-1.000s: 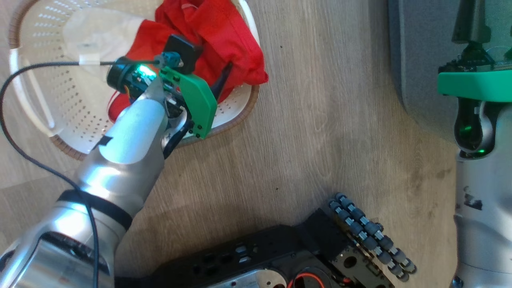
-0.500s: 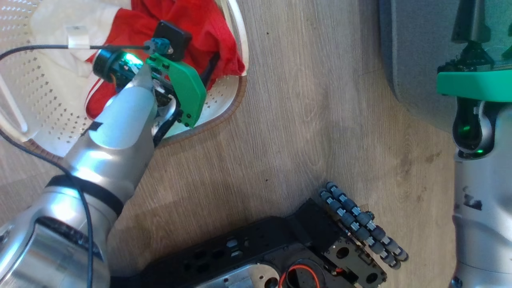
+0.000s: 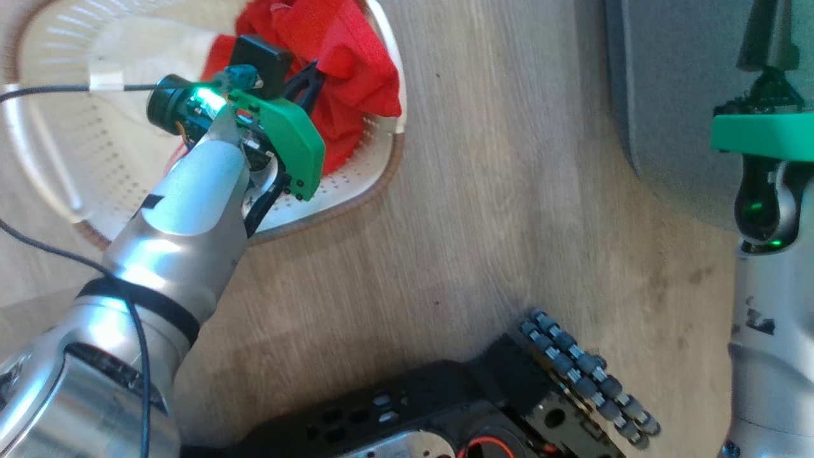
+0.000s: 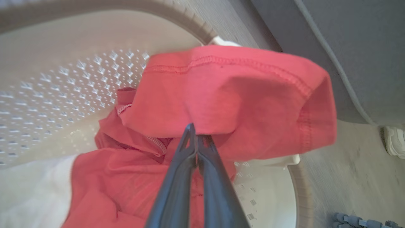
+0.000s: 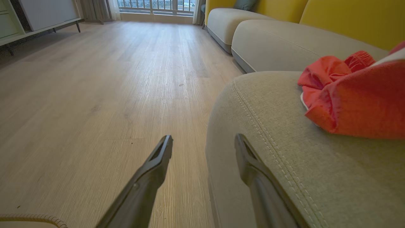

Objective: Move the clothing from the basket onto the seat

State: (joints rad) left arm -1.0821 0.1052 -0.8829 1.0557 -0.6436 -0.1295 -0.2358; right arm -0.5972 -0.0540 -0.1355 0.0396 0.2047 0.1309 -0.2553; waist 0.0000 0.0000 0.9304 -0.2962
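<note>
Pinching the clothing (image 4: pixel 240 95) in the basket (image 4: pixel 63 95), the left gripper (image 4: pixel 194 133) is clamped. The right gripper (image 5: pixel 203 139) gapes beside the seat (image 5: pixel 284 174).

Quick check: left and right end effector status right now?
Left end effector: closed, pinching the red clothing.
Right end effector: open, holding nothing.

A basket (image 3: pixel 82 152) sits on the floor (image 3: pixel 496 191), upper left in the head view. The clothing (image 3: pixel 343 70) lies in its right end, spilling over the rim. The seat (image 3: pixel 674 95) stands to the right, apart from the basket, floor between them. Another garment (image 5: pixel 357 98) lies on the seat. The robot's base (image 3: pixel 413 413) is nearest, bottom centre.
</note>
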